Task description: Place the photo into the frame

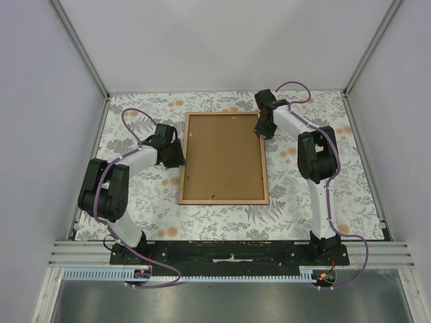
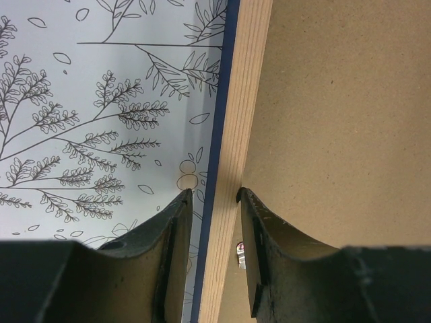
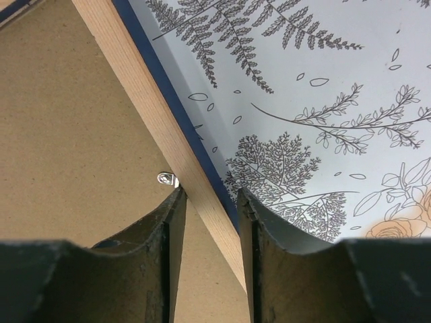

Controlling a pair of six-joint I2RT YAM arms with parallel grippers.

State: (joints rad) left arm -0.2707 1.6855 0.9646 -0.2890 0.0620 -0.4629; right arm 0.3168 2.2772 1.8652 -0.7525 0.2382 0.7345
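The desk (image 1: 323, 202), under a floral cloth, stands in a white-walled enclosure. The frame (image 1: 223, 200) lies face down at the centre of the top view, wood-coloured back upward, which keeps its rear opening accessible. A brown backing panel (image 1: 222, 155) fills that opening. The photo is not visible in any view.

The left end effector (image 2: 214, 198) straddles the frame's left rail, jaws partly open, with cloth showing beside one finger; it holds nothing. The right end effector (image 3: 211, 195) straddles the right rail near the upper right corner, beside a metal retaining clip (image 3: 168, 179). It is also partly open and holds nothing.
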